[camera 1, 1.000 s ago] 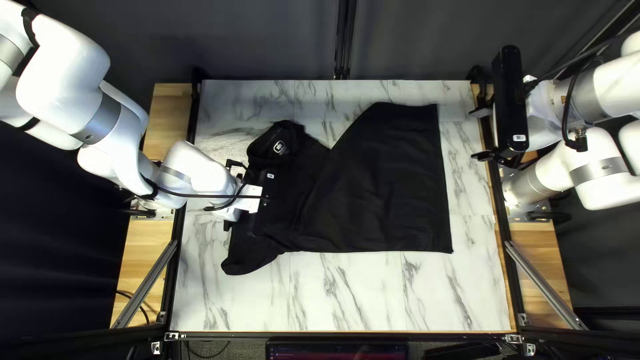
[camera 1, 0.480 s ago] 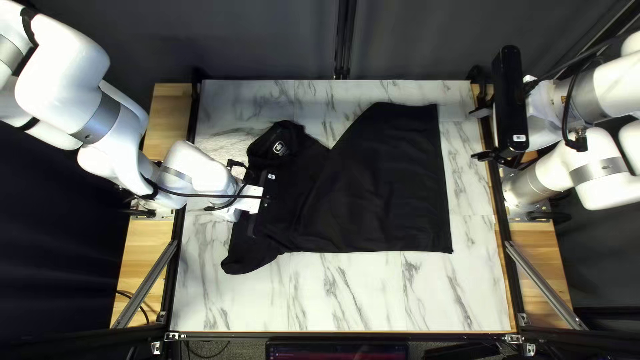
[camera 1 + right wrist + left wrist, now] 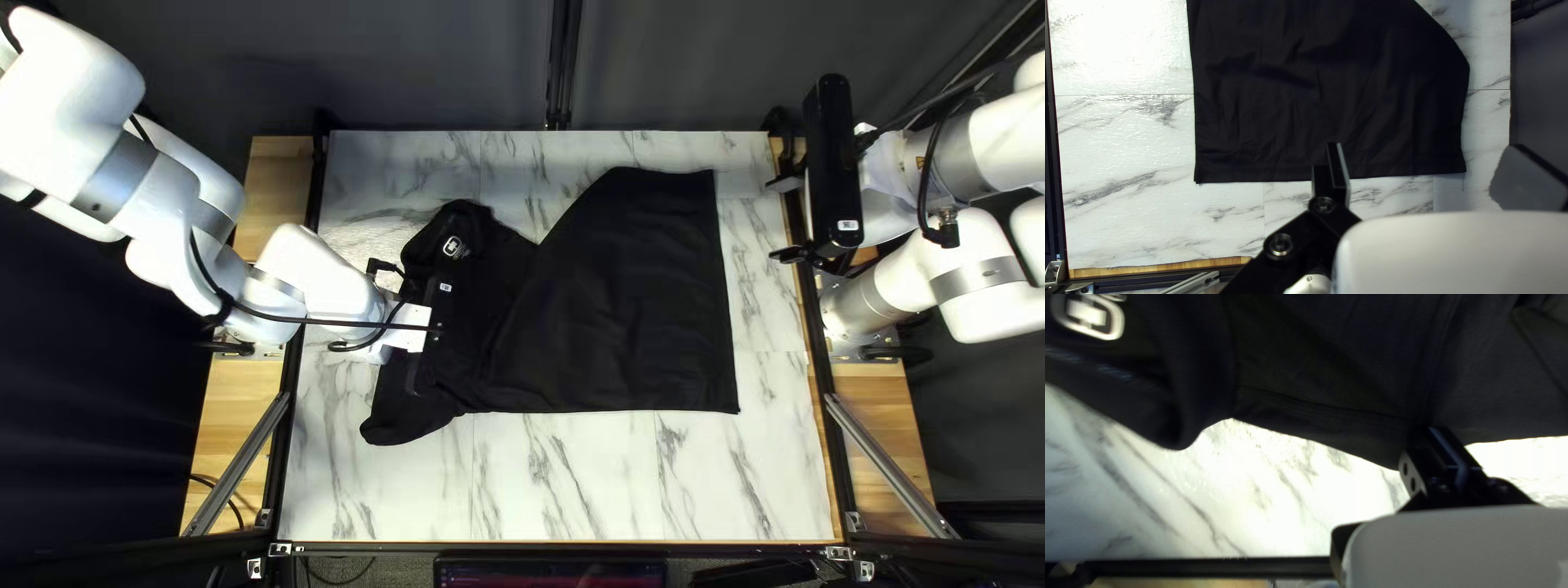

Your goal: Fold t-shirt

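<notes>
The black t-shirt [image 3: 642, 305] lies across the table, its wide hem end to the right of the top left view and its collar, with a white label, near my left arm. My left gripper [image 3: 407, 329] is low over the collar end, its fingers hidden there by its mount. The left wrist view shows this gripper [image 3: 1433, 436] pinching the edge of the t-shirt [image 3: 1328, 365]. Beyond the hem, at the table's right edge, my right gripper [image 3: 779, 218] is held off the cloth. In the right wrist view the gripper [image 3: 1426, 153] has nearly closed fingers above the hem of the t-shirt [image 3: 1328, 98].
Bare marble-patterned tabletop [image 3: 566, 479] shows along the near side of the cloth, with more beyond its far side. Black frame rails and wooden strips [image 3: 245, 436] border the table. A dark curtain [image 3: 435, 54] hangs behind the far edge.
My left gripper has closed on the cloth, and its arm's upper links have shifted toward the left. The collar end of the t-shirt has moved slightly. My right arm stays still.
</notes>
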